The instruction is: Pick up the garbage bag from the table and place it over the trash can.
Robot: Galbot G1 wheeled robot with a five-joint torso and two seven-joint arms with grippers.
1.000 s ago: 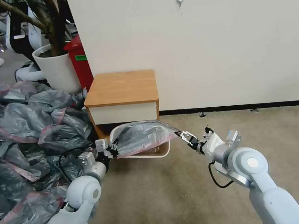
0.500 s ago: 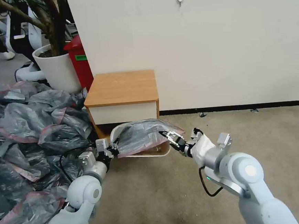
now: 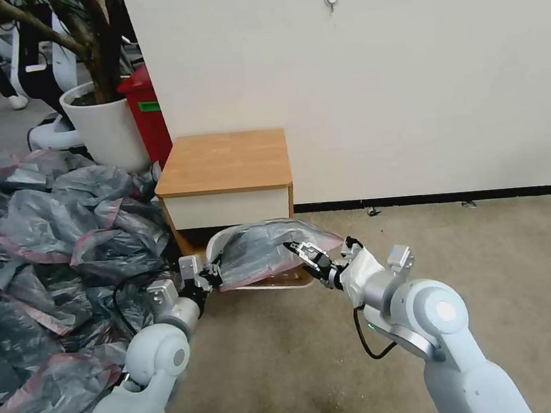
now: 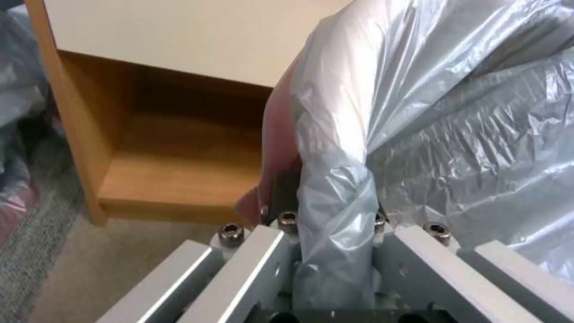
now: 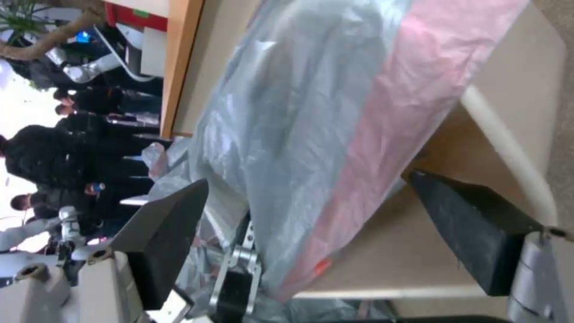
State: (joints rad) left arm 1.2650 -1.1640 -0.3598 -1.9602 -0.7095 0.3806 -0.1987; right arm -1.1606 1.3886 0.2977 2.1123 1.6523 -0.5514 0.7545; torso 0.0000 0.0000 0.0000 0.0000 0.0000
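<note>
a: garbage bag (image 3: 260, 252), where is it, starting from nearest the robot?

b: nearest are the two arms. the left gripper (image 3: 210, 277) is clamped on one end of the bag; the left wrist view shows a twist of grey film pinched between its fingers (image 4: 272, 251). the right gripper (image 3: 299, 250) has its jaws spread wide, nothing held, with the bag's pink-red band lying between its black fingertips (image 5: 472, 233).

a: and the bag itself?

b: it stretches from the left gripper toward the right one, draped over the trash can (image 3: 297, 282), whose cream rim peeks out just below the right gripper. the mouth does not look pulled down round the rim yet.

a: how would it handle?

b: very light, thin, crinkly and limp, probably slippery; it will sag and fold wherever it is not held. the doubled pink band at the mouth looks like the firmest place to pinch, just ahead of the right gripper's tips.

a: what lies beyond?

b: just behind the can stands the table (image 3: 224, 166), its top bare. farther off on the left gripper's side sit a heap of bags (image 3: 49, 237), a white plant pot (image 3: 107, 127) and a red bin (image 3: 147, 111).
</note>
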